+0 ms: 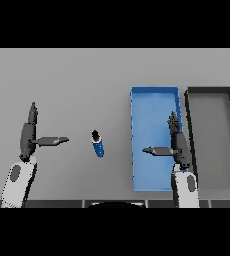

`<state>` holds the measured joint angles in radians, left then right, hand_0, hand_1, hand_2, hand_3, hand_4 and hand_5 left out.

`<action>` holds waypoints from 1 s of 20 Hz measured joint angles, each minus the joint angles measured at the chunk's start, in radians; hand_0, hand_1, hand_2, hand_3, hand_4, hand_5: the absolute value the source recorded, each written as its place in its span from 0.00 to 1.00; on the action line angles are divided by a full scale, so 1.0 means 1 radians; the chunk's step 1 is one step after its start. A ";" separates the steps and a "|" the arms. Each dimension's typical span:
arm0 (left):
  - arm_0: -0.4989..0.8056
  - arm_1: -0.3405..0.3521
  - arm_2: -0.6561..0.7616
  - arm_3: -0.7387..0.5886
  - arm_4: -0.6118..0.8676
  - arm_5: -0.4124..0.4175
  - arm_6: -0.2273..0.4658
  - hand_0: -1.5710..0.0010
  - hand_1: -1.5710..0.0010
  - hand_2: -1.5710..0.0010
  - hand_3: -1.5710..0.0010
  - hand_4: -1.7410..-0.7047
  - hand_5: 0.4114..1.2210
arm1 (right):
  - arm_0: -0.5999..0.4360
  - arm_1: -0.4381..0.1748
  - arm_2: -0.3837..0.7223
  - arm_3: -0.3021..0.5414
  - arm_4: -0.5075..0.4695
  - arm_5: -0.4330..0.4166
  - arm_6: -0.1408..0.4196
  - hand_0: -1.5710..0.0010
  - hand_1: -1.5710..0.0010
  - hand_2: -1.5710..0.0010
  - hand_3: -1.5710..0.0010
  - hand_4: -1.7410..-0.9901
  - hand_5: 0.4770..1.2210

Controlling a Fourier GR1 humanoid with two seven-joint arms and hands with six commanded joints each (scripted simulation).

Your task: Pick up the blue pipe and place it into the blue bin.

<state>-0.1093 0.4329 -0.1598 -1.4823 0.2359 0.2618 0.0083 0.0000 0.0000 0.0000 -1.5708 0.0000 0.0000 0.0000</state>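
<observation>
The pipe [98, 144] stands upright on the grey table [77, 80], a little left of the middle, apart from everything else. It is short and blue, with a dark cap at one end. Its long axis runs up from the table: the dark end is on top, the blue end is down on the table. There is one pipe only.

To the right of it stands the blue bin [154, 91], one long tray with its long side going away from the robot. Just beside this bin, further right, there is one dark bin [209, 90] of similar shape.

The right hand [177, 142] is over the right part of the blue bin, fingers straight and thumb spread toward the pipe, holding nothing. The left hand [28, 134] is left of the pipe, well apart from it, also with straight fingers and thumb pointing to the pipe, holding nothing.
</observation>
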 measured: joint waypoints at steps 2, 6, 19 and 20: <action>-0.002 0.002 0.004 0.003 0.002 -0.002 -0.006 1.00 1.00 1.00 1.00 0.71 0.22 | -0.003 0.003 0.002 0.001 0.002 -0.003 0.002 1.00 1.00 1.00 1.00 0.69 0.17; 0.000 0.014 0.017 0.014 0.012 -0.013 -0.017 1.00 1.00 1.00 1.00 0.71 0.22 | -0.007 0.010 0.006 0.002 0.008 -0.011 -0.002 1.00 1.00 1.00 1.00 0.69 0.17; 0.075 0.209 -0.112 -0.050 0.008 -0.412 -0.181 1.00 1.00 1.00 1.00 0.69 0.19 | 0.060 -0.116 0.099 -0.109 0.141 0.055 -0.041 1.00 1.00 1.00 1.00 0.69 0.16; 0.082 0.217 -0.131 -0.065 0.002 -0.437 -0.180 1.00 1.00 1.00 1.00 0.68 0.17 | 0.063 -0.117 0.101 -0.102 0.141 0.061 -0.061 1.00 1.00 1.00 1.00 0.69 0.17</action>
<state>-0.0272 0.6497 -0.2910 -1.5476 0.2378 -0.1747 -0.1717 0.0629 -0.1172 0.1009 -1.6732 0.1415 0.0606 -0.0609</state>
